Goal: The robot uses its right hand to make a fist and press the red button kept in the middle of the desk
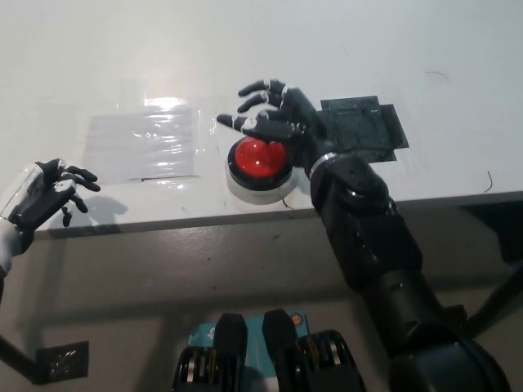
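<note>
I'm in the approach: my right hand (278, 122) hovers over the far edge of the red button (260, 158), which sits mid-counter (98, 65) near the front edge. Its fingers (255, 86) are spread and released, holding nothing. Next I need to clench a fist, then press down. My left hand (45, 198) rests at the counter's front-left edge, fingers loosely open.

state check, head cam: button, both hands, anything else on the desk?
Round red button on white base: unpressed as far as visible, partly covered by the hand above.
Black right hand: open, fingers spread, no fist, over the button's far edge.
Black-and-white left hand: open, resting at the desk's near left edge.
Clear plastic sheet: flat on the desk.
Dark square patch: flat on the desk.
</note>
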Controlling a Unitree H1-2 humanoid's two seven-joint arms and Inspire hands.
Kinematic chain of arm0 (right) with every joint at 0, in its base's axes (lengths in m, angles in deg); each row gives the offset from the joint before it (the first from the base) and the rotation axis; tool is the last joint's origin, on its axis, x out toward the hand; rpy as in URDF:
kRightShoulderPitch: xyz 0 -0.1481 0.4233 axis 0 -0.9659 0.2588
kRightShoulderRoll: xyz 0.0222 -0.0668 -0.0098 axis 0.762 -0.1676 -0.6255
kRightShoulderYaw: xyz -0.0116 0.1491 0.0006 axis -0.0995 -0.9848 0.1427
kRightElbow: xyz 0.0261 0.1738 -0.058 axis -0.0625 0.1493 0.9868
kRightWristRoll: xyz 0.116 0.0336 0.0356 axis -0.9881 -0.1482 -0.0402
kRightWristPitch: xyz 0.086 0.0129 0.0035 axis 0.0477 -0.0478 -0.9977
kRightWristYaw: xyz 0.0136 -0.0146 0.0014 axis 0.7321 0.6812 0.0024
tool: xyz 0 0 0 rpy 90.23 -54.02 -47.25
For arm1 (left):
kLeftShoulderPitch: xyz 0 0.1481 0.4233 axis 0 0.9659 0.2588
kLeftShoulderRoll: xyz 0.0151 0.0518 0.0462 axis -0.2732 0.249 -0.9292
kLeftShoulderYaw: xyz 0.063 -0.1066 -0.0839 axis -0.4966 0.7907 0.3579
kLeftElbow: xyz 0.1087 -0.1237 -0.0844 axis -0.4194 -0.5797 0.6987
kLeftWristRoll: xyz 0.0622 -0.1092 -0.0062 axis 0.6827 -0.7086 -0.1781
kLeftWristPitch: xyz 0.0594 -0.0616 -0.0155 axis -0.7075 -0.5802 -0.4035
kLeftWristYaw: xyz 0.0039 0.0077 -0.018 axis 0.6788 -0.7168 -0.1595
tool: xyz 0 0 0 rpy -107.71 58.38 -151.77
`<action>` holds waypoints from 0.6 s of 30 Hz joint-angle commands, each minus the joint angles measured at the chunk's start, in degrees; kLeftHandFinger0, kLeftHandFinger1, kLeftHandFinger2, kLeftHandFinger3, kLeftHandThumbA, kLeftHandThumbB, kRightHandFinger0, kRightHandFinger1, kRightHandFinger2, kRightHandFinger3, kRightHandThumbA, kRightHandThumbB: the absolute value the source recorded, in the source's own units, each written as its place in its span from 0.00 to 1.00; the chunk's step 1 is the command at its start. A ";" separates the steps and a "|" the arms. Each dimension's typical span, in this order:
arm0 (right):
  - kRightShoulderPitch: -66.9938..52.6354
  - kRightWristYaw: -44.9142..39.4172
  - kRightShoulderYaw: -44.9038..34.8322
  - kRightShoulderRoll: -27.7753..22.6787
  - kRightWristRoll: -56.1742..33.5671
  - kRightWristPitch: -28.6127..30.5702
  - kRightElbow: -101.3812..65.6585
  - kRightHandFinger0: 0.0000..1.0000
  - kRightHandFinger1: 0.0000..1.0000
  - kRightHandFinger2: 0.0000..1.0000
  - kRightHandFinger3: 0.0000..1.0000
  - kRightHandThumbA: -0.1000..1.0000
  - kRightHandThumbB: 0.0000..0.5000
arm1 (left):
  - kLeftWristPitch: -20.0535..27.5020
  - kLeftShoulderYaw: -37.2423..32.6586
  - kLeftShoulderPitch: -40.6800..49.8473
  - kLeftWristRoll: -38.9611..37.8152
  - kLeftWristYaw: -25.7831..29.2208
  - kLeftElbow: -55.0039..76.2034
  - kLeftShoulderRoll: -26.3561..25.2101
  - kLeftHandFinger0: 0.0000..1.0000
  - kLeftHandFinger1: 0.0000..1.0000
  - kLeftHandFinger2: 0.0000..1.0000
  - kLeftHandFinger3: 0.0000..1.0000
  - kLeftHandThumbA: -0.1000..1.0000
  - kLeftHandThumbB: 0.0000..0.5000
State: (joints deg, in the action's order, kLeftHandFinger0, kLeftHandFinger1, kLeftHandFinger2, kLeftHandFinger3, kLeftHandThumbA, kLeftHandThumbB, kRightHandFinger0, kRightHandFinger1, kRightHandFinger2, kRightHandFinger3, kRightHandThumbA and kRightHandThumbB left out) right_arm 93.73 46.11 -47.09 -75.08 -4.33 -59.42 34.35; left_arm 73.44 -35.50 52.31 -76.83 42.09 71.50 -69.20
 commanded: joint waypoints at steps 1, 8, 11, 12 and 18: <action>1.42 0.54 0.14 0.96 0.48 2.37 0.63 0.00 0.00 0.33 0.40 1.00 0.47 | 1.03 0.33 -2.12 0.31 -0.74 0.33 -2.08 0.18 0.31 0.46 0.61 0.57 0.00; -1.66 0.20 0.11 1.41 -0.01 -0.44 1.63 0.00 0.00 0.29 0.39 1.00 0.43 | 2.15 0.19 -3.23 0.57 -1.22 -0.90 -2.54 0.18 0.31 0.47 0.60 0.56 0.00; -2.78 0.03 -0.18 1.36 -0.34 -0.46 1.69 0.00 0.00 0.26 0.39 1.00 0.44 | 1.56 0.14 -3.42 0.65 -1.37 -0.98 -2.64 0.19 0.32 0.48 0.61 0.57 0.00; -3.37 0.37 -0.68 1.16 -0.74 -1.27 1.37 0.00 0.00 0.25 0.39 1.00 0.44 | 1.69 0.18 -3.42 0.62 -1.44 -0.99 -2.60 0.19 0.32 0.48 0.61 0.57 0.00; -4.63 1.07 -3.05 0.54 -2.17 -3.71 1.28 0.00 0.00 0.29 0.41 1.00 0.44 | 1.57 0.21 -3.36 0.96 -1.51 -0.72 -2.64 0.20 0.32 0.48 0.62 0.56 0.00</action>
State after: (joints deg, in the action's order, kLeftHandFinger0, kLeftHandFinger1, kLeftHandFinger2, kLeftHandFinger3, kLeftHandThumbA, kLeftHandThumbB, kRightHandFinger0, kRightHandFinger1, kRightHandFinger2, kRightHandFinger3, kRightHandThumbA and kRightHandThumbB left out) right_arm 91.69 46.11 -48.81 -74.54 -4.98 -58.48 35.11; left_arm 73.57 -35.61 51.02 -76.26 41.25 69.94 -69.49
